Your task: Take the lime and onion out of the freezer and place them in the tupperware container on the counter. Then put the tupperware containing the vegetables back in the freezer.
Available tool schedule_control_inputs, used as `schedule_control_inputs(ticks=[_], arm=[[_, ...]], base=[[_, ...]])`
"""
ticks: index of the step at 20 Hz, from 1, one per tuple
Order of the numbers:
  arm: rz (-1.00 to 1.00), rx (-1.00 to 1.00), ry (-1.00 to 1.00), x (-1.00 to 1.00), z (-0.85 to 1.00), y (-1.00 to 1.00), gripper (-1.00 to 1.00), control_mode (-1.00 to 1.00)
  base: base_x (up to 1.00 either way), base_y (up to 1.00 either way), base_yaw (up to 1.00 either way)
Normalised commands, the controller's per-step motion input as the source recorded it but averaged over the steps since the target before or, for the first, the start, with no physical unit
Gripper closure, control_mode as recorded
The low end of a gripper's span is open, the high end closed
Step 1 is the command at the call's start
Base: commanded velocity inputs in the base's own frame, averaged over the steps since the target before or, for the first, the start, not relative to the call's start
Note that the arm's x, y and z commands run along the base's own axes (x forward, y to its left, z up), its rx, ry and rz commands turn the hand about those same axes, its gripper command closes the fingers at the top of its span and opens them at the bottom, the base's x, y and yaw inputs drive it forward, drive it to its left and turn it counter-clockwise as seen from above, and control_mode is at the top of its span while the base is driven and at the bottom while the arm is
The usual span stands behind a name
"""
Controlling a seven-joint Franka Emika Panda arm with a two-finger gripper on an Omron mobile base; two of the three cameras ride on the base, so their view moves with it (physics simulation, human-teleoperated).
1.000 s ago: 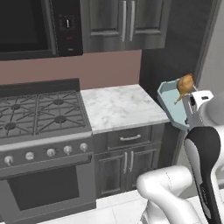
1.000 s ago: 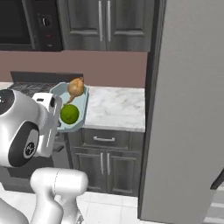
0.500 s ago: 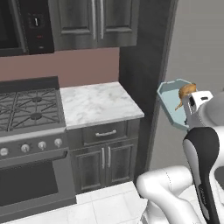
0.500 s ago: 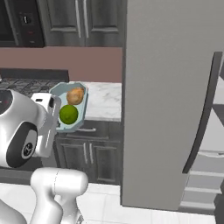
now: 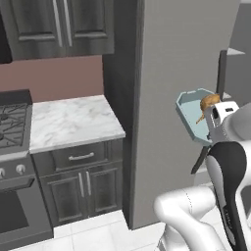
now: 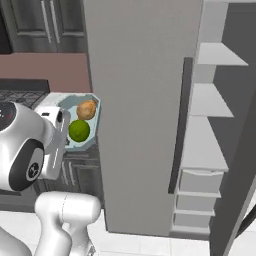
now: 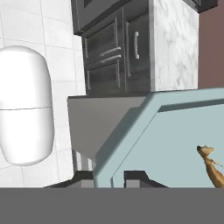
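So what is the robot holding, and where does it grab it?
The gripper holds the tupperware container by its rim, with the lime and onion inside.

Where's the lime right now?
In the right base view the lime sits in the tupperware container held up by the end effector, just below the onion, left of the grey freezer door.
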Motion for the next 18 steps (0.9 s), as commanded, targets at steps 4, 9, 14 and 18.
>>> schedule_control_inputs(ticks=[4,9,14,18], arm=[[0.0,0.0,0.0,0.0,0.0,0.0,1.0,1.0],[0.0,0.0,0.0,0.0,0.0,0.0,1.0,1.0],[0.0,0.0,0.0,0.0,0.0,0.0,1.0,1.0],[0.0,0.0,0.0,0.0,0.0,0.0,1.0,1.0]], base=[[0.0,-0.64,-0.04],[0.09,-0.28,0.0],[0.18,-0.29,0.0],[0.12,-0.55,0.0]])
